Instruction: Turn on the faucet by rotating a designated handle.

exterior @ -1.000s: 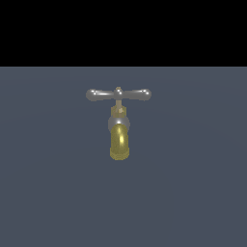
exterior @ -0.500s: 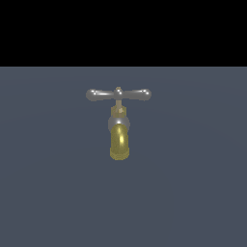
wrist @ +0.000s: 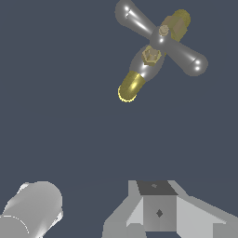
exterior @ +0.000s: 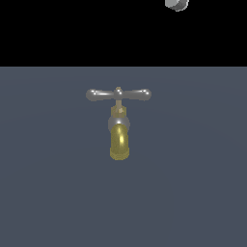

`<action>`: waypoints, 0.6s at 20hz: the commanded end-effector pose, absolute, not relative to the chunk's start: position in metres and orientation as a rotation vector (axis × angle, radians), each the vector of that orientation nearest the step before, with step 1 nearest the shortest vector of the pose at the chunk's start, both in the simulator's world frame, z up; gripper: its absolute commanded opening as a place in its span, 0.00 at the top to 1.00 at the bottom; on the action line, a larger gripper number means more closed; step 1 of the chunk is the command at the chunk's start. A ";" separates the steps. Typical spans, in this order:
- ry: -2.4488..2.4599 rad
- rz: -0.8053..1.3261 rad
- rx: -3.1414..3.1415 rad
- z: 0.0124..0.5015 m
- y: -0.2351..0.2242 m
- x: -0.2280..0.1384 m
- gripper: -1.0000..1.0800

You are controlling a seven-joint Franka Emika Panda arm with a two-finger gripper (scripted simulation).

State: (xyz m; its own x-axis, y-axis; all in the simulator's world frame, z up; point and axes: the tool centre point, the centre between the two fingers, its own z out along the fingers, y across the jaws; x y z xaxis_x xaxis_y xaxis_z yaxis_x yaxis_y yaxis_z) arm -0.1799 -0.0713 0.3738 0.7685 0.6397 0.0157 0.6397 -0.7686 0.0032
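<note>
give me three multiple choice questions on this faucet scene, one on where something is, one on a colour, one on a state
1. Where does the glossy grey metal crossbar handle sit on the small brass faucet?
A. under the spout
B. across the top of the stem
C. lying apart on the floor

2. What colour is the curved spout?
A. shiny yellow-brass
B. red
C. white

3. How does the robot gripper stand to the handle?
A. clamped on one bulbous end
B. pressing on the centre nub
C. clear of it, not touching

Answers:
1 B: in the exterior view the bar spans the stem above the spout.
2 A: both views show the spout yellow-brass.
3 C: the wrist view shows bare grey surface between gripper and handle.
</note>
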 end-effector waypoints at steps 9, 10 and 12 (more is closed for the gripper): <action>-1.414 -0.017 -2.808 0.326 -0.088 -0.141 1.00; -1.445 -0.016 -2.792 0.321 -0.089 -0.137 1.00; -1.506 -0.014 -2.761 0.312 -0.091 -0.130 1.00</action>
State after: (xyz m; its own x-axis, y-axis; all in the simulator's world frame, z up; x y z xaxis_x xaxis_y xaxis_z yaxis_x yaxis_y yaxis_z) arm -0.1355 -0.0893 0.3192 0.5700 0.8216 0.0076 0.8216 -0.5701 0.0061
